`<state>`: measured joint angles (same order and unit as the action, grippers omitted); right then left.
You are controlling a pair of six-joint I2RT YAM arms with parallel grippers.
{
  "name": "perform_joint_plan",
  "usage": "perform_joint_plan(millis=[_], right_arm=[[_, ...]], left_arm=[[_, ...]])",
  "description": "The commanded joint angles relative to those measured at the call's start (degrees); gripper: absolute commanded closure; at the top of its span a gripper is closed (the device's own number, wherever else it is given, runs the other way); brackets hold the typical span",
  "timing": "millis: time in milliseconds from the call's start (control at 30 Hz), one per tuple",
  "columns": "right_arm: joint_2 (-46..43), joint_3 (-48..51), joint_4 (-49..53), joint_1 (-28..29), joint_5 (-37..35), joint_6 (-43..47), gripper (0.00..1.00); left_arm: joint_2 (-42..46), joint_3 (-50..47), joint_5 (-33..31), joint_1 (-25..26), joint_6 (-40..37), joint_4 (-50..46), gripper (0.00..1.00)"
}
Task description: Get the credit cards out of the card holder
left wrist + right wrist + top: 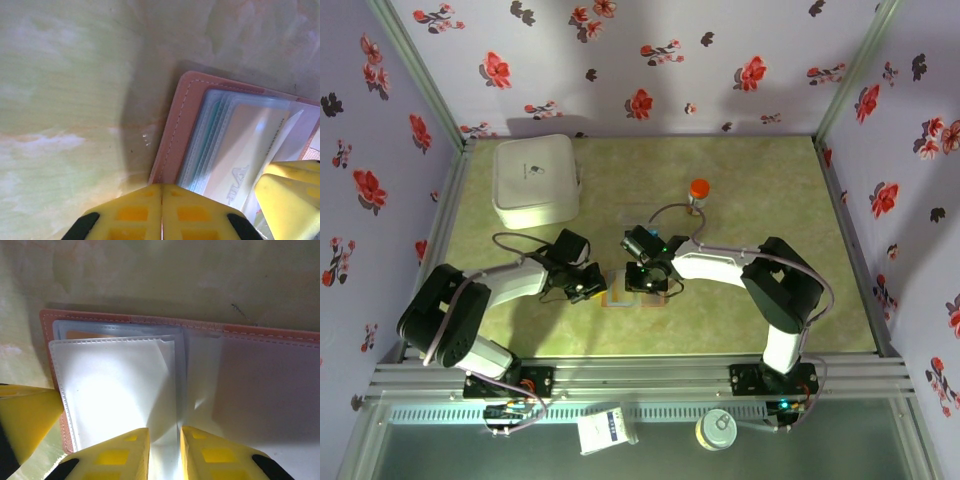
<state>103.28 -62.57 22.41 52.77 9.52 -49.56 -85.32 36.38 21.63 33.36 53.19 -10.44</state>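
green table [770,200], white box [535,180] well behind and left of the card holder [172,135], which lies open between the arms. left gripper [161,189] is pressed closed at the holder's left edge (handy as a pin). right gripper [165,432] is over its clear sleeves, fingers narrowly apart, can't tell if they pinch a page. credit cards [235,145] are tucked in the sleeves; i'd hold that edge down and slide one out flat

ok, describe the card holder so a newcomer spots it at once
On the pale green tabletop, look front-centre, where the left hand and right hand nearly meet. Between them lies the small brown leather-like folding card holder, open, with clear plastic sleeves, unlike the bulky white box.
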Motion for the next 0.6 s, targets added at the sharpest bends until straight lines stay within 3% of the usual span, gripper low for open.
perform_joint_plan(millis=[0,567], right_arm=[[-0.51,-1.00,1.26,0.38,-1.43,0.43,0.77],[-0.53,-0.74,0.93,0.29,-1.22,0.52,0.78]], left_arm=[[2.44,1.70,0.91,-0.32,-0.39,-1.95,0.91],[1.50,-0.27,8.70,-0.22,5.27,9.63,0.75]])
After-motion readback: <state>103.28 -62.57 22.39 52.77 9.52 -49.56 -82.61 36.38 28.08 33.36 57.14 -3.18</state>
